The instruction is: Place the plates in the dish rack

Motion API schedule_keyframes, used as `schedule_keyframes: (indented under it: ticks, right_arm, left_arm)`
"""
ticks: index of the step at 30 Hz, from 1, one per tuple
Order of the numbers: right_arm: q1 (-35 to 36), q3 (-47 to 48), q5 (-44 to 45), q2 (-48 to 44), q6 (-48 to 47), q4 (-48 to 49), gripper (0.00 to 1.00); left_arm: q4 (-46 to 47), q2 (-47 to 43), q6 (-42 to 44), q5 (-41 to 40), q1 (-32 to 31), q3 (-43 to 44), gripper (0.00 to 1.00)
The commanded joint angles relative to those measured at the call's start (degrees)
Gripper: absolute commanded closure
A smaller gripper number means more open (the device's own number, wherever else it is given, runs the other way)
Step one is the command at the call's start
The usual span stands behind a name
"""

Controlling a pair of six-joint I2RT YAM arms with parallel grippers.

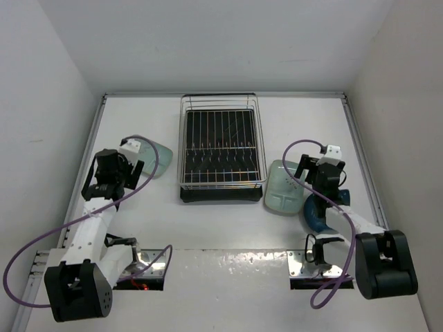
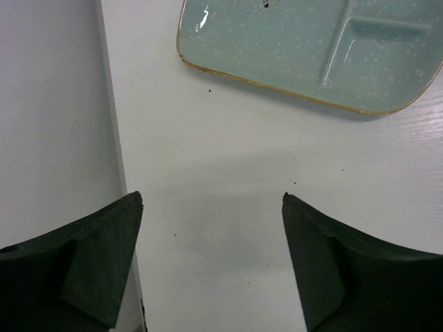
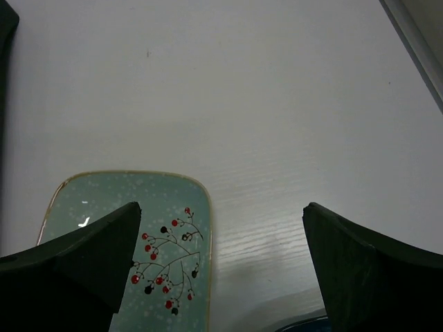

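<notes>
Nothing loaded: dish rack (image 1: 221,185) empty. Left mint plate (image 1: 154,158), right mint plate (image 1: 282,187) and, seemingly, a blue plate (image 1: 317,216) lie on the surface (image 1: 221,228). My left fingers (image 2: 90,270) and right fingers (image 3: 76,270) stand wide, empty.

Glossy speckled plate (image 2: 297,48); shiny metal-wire dish rack (image 1: 221,149).

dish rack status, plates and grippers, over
Both open, empty: left gripper short of left mint plate, right gripper over right mint plate. Dish rack empty, all plates on table, blue plate under right arm. Nothing blocking.

Left mint plate (image 1: 154,158) and right mint plate (image 1: 282,187) flank the dish rack (image 1: 220,149), blue plate (image 1: 317,214) at near right.
</notes>
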Motion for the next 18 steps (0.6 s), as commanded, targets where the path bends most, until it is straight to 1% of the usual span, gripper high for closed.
schedule_keyframes:
  ticks: [1,2,3,4,5,6,7,8,9,10,11,12,13,14,15,16,18]
  right_arm:
    - [0.0,3.1,-1.0,-2.1,1.2,-7.5,0.01]
    - [0.0,4.0,-1.3,-2.6,1.2,-9.4,0.01]
    - [0.0,4.5,-1.3,-3.2,1.0,-10.6,0.01]
    - [0.0,5.9,-1.3,-3.7,0.8,-14.1,0.01]
    - [0.0,6.3,-1.8,-3.9,0.1,-15.1,0.01]
    - [0.1,6.8,-1.9,-4.3,-0.4,-16.0,0.01]
    - [0.1,7.7,-1.9,-4.4,-0.4,-16.8,0.01]
    - [0.1,8.1,-1.9,-4.7,-0.6,-19.1,0.01]
    - [0.0,9.1,-2.0,-4.7,-0.7,-19.7,0.01]
    - [0.1,9.6,-2.0,-5.4,-0.7,-20.8,0.01]
    - [0.1,11.6,-2.1,-5.5,-0.2,-22.2,0.01]
    - [-0.3,12.5,-3.2,-6.2,0.7,-24.4,0.01]
    - [-0.9,13.5,-4.4,-6.8,1.4,-25.9,0.01]
    - [-1.5,14.4,-9.0,-7.1,4.5,-27.6,0.01]
    - [-2.9,16.8,-15.7,-7.2,5.0,-28.1,0.01]
    - [-4.7,17.3,-21.6,-7.3,5.5,-28.2,0.01]
    - [-5.3,19.1,-25.0,-7.1,6.2,-28.3,0.01]
  left_arm:
    - [2.5,-0.9,-3.5,-1.7,-1.2,0.7,0.11]
    - [2.5,0.1,-4.6,-2.3,-1.2,1.2,0.08]
    - [2.5,0.8,-5.8,-2.3,-1.7,2.0,0.08]
    - [1.9,1.7,-5.8,-1.5,-2.5,4.2,0.07]
    - [1.0,4.3,-5.8,-0.6,-2.5,5.8,0.07]
    - [-0.4,5.9,-5.3,0.4,-3.2,7.9,0.07]
    - [-3.2,7.7,-7.0,1.4,-3.2,10.2,0.07]
    - [-4.1,9.8,-10.8,-0.1,-3.2,15.2,0.08]
    - [-6.2,15.4,-14.8,-0.1,-3.2,18.8,0.08]
    - [-12.2,18.9,-21.6,-0.1,-3.2,22.7,0.1]
    - [-15.8,22.6,-25.0,2.8,-1.4,31.0,0.14]
    - [-19.1,26.3,-28.0,5.4,-0.2,34.9,0.17]
    - [-25.1,34.0,-32.2,7.9,1.0,38.5,0.19]
    - [-27.2,37.5,-33.9,12.6,3.5,43.9,0.25]
    - [-28.0,40.1,-34.7,14.8,4.8,45.0,0.27]
    - [-26.9,42.8,-35.3,15.7,6.6,45.0,0.27]
    - [-25.2,44.6,-35.3,10.8,7.7,45.0,0.27]
